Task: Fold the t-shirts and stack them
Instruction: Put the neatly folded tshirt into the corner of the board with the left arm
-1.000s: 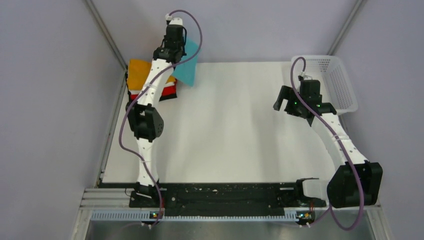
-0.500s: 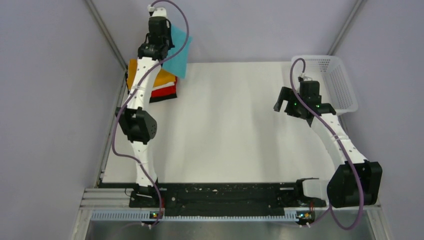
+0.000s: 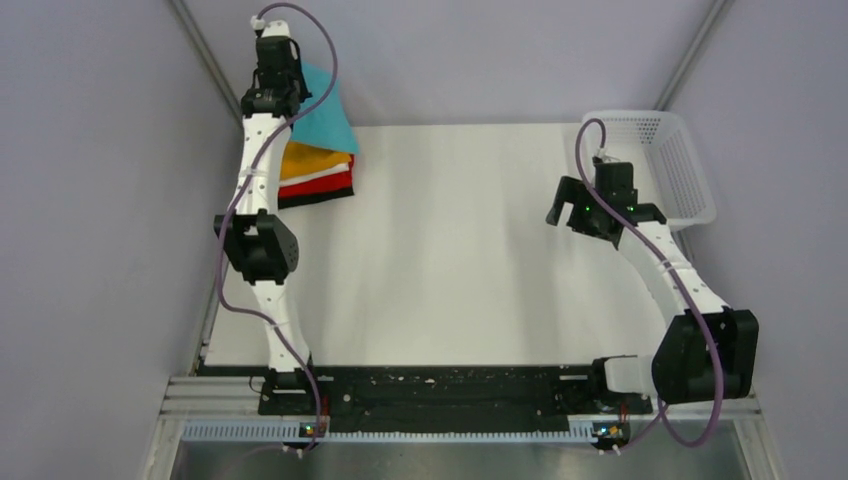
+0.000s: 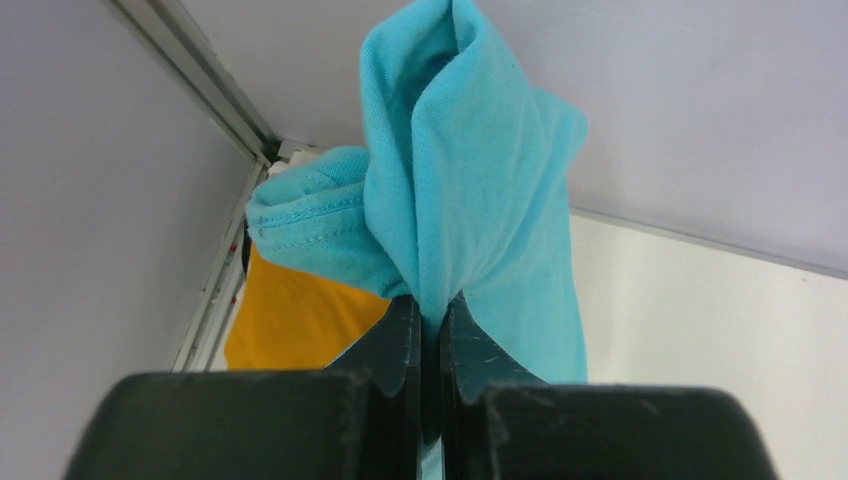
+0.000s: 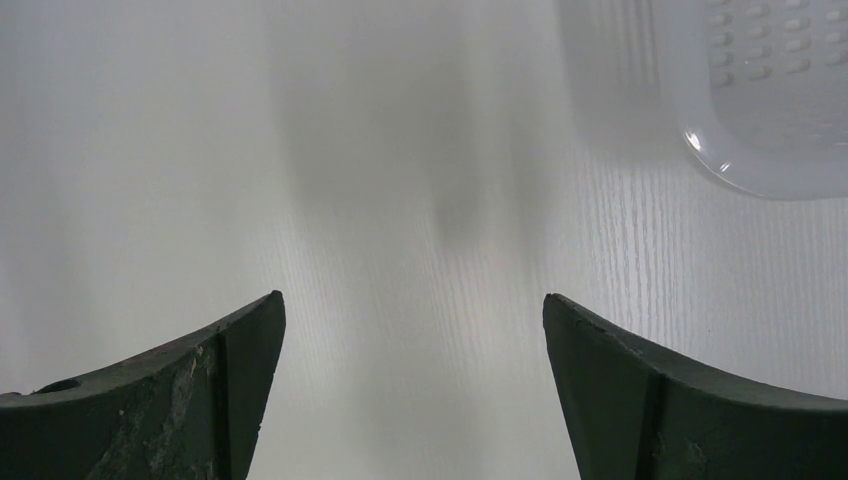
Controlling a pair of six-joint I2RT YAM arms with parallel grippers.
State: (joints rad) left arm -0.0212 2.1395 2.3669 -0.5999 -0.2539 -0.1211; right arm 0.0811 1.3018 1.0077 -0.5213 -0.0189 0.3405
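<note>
My left gripper [image 3: 283, 98] is shut on the folded turquoise t-shirt [image 3: 322, 117] and holds it in the air over the stack at the table's far left corner. In the left wrist view the turquoise t-shirt [image 4: 470, 190] bunches up between my shut fingers [image 4: 400, 335]. The stack shows an orange t-shirt [image 3: 308, 159] on top, then a white edge, a red one [image 3: 322, 183] and a black edge at the bottom. The orange t-shirt [image 4: 300, 320] lies below the hanging cloth. My right gripper [image 3: 566, 204] is open and empty above bare table, left of the basket.
A white perforated plastic basket [image 3: 680, 160] stands at the far right of the white table [image 3: 450, 260]; its corner shows in the right wrist view [image 5: 770, 110]. Grey walls and a metal frame rail [image 4: 195, 75] close in the far left corner.
My left arm has swung left with the turquoise t-shirt, from right of the stack to above it. The right arm has barely moved.
</note>
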